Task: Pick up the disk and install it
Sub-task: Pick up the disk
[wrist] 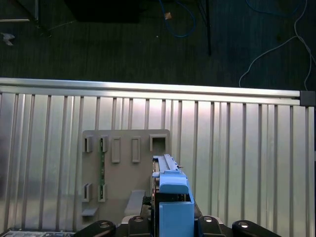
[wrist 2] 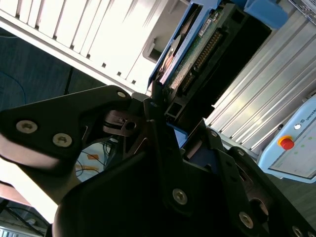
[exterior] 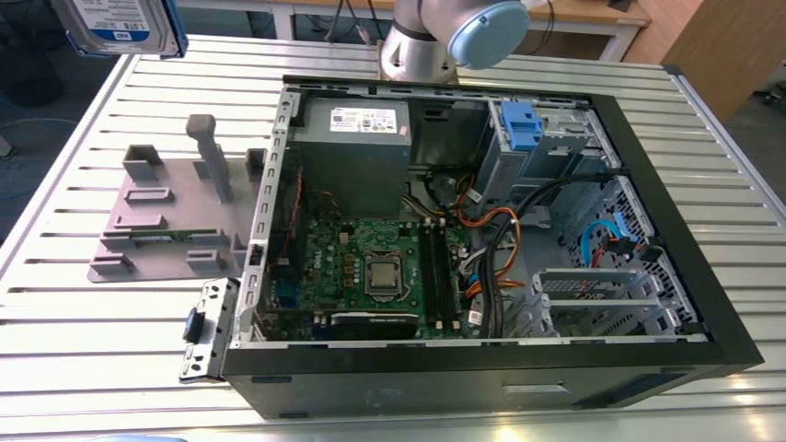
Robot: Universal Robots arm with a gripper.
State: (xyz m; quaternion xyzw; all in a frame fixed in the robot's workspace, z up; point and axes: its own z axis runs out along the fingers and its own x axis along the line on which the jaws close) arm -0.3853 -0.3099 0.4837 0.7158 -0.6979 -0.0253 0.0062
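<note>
Disk (exterior: 117, 23) up in the air at the exterior view's upper left, clear of the slatted table (exterior: 74, 304) and well apart from the open computer case (exterior: 430, 368). Pinched, seemingly by its blue bracket (wrist: 174, 207), between the fingers of the gripper (wrist: 174, 224). Label face towards the exterior view; edge-on, green circuit board showing, in the second wrist view. Beneath it in the first wrist view, the grey fixture plate (wrist: 126, 173).

Likely trouble: a hold on plastic rather than metal, so possible flex or slip, and with it a tilt of the drive in the grasp. Any such tilt probably enough to jam bracket against bay rail. Further hazards inside the case:
- loose orange and black cables (exterior: 491, 235) near the drive bay (exterior: 547, 157)
- a blue clip (exterior: 521, 120) sitting in that bay
- the black case rim, easy to strike on a low path

Also the fixture's tall post (exterior: 209, 157), not far below the carried load.
</note>
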